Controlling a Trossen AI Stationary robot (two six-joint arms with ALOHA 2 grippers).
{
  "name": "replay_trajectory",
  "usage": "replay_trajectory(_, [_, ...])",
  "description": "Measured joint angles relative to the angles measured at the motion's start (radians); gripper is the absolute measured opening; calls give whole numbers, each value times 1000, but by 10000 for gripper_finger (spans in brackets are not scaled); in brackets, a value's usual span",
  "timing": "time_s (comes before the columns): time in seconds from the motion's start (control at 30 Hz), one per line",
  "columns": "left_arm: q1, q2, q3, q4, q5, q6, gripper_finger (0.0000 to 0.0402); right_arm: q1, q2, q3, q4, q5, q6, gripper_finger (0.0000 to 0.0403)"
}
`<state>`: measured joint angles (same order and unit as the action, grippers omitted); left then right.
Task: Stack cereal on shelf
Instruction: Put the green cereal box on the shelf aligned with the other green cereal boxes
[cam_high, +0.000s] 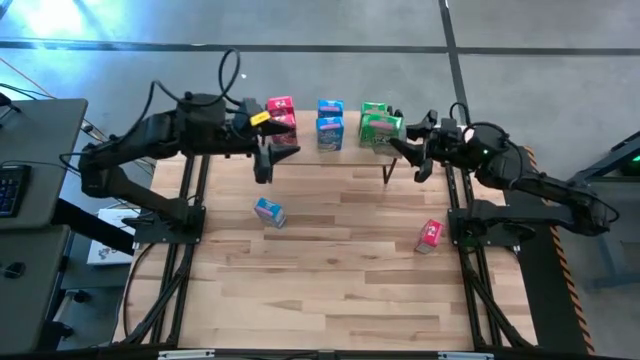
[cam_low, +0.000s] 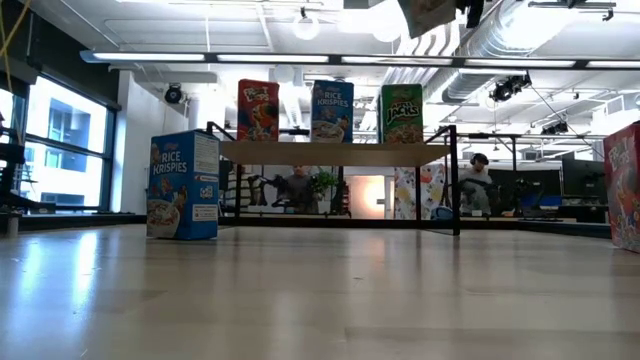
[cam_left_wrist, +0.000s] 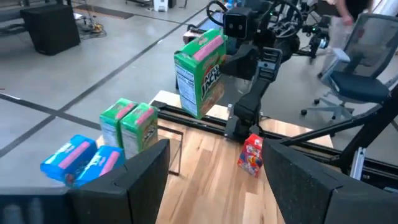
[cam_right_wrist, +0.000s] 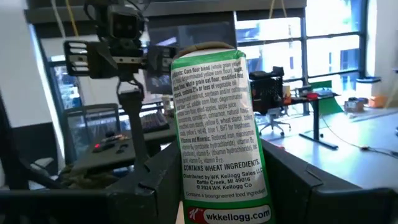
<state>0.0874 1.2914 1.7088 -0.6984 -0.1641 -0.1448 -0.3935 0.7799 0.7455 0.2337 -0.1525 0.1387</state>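
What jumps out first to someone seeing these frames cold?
The right gripper holds a green cereal box in the air above the shelf, near the green boxes at the shelf's right end. On the shelf, red, blue and green boxes stand grouped by colour. Two strays remain on the table: a blue box at left-centre and a red box near the right edge.

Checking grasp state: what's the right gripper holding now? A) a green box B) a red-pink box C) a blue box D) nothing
A: in the right wrist view the right gripper is closed on the green cereal box, held up above the shelf.
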Motion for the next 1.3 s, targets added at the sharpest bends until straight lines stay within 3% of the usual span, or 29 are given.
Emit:
replay_trajectory(0.2, [17, -18, 0, -45, 0, 12, 246, 1, 0, -64, 55, 56, 53, 177])
replay_trajectory(0.73, [80, -17, 0, -115, 0, 77, 246, 2, 0, -444, 646, 73, 127, 177])
replay_trajectory(0.97, [104, -17, 0, -114, 1, 139, 246, 2, 0, -517, 662, 82, 149, 177])
replay_trajectory(1.3, [141, -16, 0, -114, 1, 157, 246, 2, 56, -519, 641, 145, 107, 177])
